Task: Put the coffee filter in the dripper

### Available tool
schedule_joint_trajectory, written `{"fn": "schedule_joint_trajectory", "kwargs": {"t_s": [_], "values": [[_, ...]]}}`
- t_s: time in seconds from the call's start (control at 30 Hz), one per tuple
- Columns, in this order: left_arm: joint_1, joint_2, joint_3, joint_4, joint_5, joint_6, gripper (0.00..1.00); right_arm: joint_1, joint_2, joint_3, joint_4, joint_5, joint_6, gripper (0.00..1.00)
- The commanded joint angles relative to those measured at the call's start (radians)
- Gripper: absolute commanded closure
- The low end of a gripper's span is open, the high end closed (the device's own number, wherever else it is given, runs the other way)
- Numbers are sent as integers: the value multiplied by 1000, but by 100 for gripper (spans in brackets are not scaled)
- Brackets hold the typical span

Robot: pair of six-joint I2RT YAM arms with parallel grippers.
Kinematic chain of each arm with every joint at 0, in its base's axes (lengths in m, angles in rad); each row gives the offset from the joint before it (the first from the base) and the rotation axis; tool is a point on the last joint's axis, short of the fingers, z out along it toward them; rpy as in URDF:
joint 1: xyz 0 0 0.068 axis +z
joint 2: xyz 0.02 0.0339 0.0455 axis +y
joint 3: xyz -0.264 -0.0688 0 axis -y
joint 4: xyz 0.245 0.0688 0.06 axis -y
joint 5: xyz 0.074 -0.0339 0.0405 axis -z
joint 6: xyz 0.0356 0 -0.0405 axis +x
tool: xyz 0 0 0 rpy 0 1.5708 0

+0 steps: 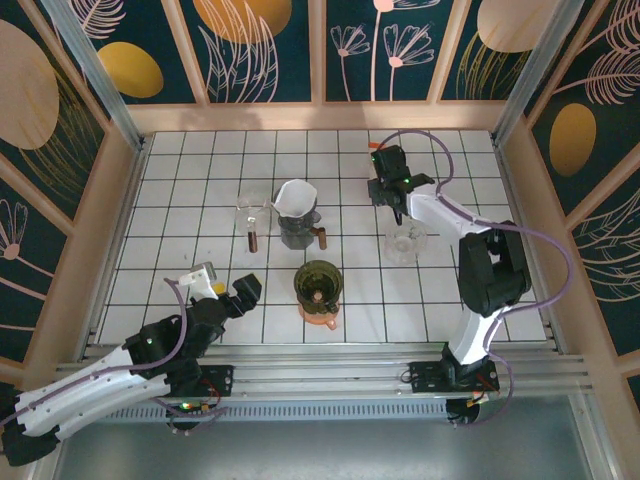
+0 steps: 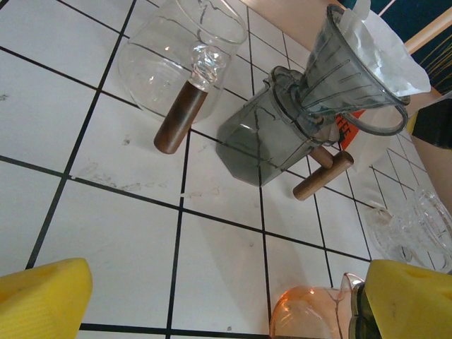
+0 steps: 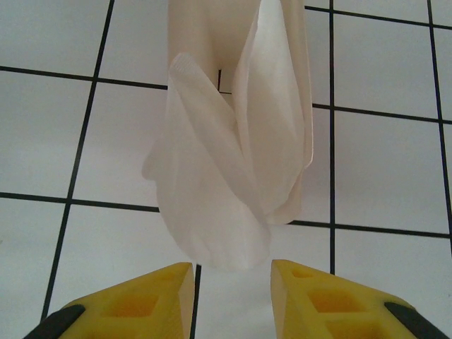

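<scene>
A crumpled white coffee filter [image 3: 226, 162] is above the tiled table, its near end caught between the yellow fingertips of my right gripper [image 3: 232, 267], which is shut on it. That gripper [image 1: 392, 185] is a little right of the middle of the table. There are three drippers. A clear one [image 1: 295, 200] with a white filter in it sits on a grey server. A dark green one [image 1: 318, 283] sits on an orange server. A glass one [image 1: 405, 241] stands beside the right arm. My left gripper [image 1: 247, 290] is open near the front left, nothing between its fingers.
A glass carafe [image 1: 250, 215] with a brown handle stands left of the grey server [image 2: 265, 141]. The orange server [image 2: 311, 314] sits close to my left gripper [image 2: 229, 282]. Wooden walls ring the table [image 1: 180, 250].
</scene>
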Motion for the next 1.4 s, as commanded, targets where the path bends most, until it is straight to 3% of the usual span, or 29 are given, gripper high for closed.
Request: {"fn": "schedule_joint_trajectory", "kwargs": {"t_s": [0.0,0.63,0.97,1.13,1.37], "values": [[-5,10,10,23,-26,26,1,-6,31,47,-14,45,-46,66],[-6,25,8,40,-31,26,1,-22,141,123,-16,44,-88,71],[-6,29,4,40,-31,22,1,-21,144,130,-11,22,-91,86],[-5,33,0,43,-32,18,1,-21,140,121,-5,18,-91,100],[-6,36,-2,44,-28,14,1,-20,76,90,32,4,-83,100]]}}
